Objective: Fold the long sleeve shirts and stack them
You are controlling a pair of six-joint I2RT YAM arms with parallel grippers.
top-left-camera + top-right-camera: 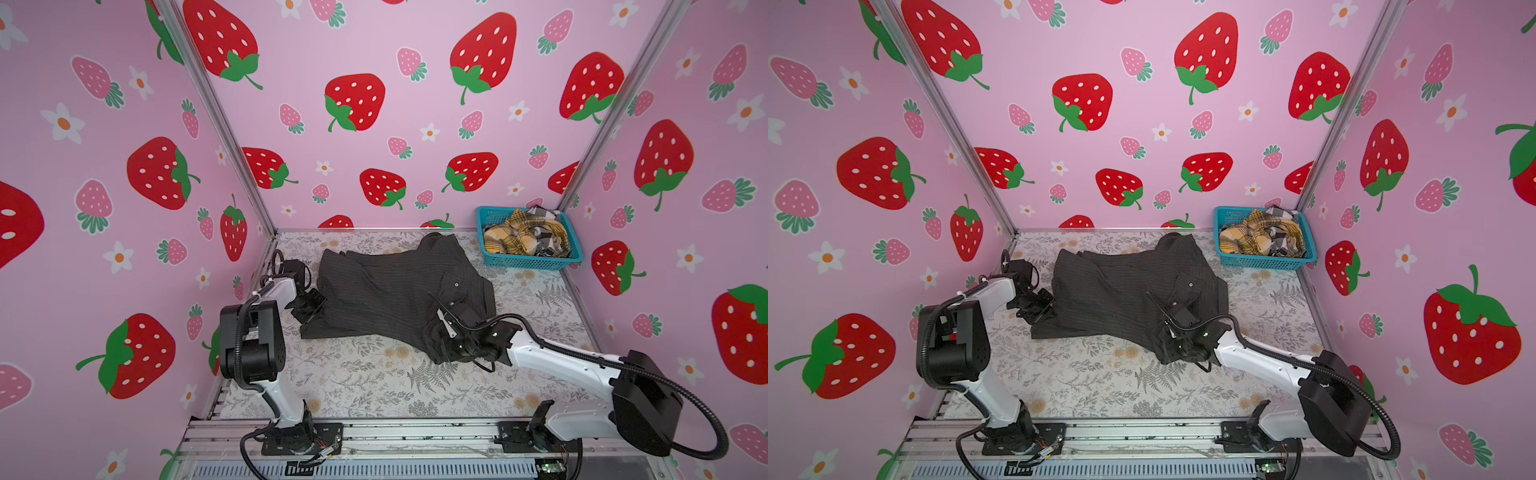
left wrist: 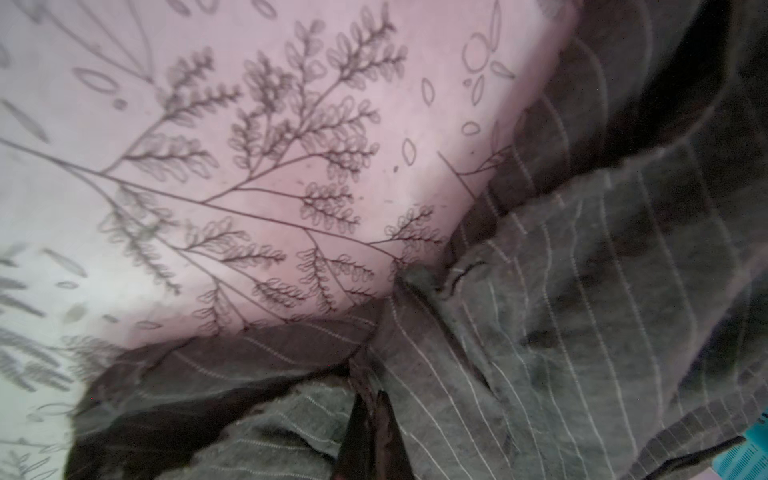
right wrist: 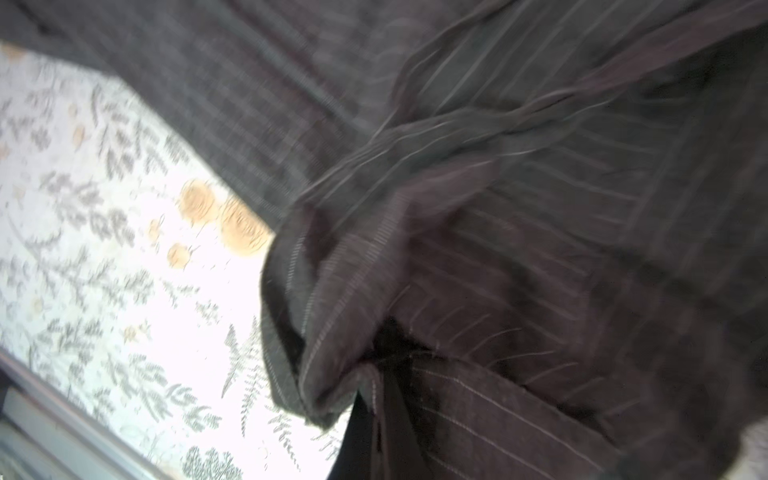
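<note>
The left gripper [image 2: 372,436] is clenched on a fold at the left edge of the dark charcoal pinstriped cloth shirt [image 1: 386,291], low against the floral-printed table cover [image 1: 374,382]. The right gripper [image 3: 372,424] is pinched tight on a bunched part of the same shirt at its near right corner, where the cloth drapes over the fingers and hides them in both top views. The shirt lies spread and rumpled across the middle of the table, with one light button facing up. At the far right corner stands a turquoise plastic mesh basket [image 1: 536,262], just beside the shirt's far edge. It holds a crumpled mustard-yellow plaid shirt [image 1: 511,241] and a black-and-white checked shirt [image 1: 540,214].
</note>
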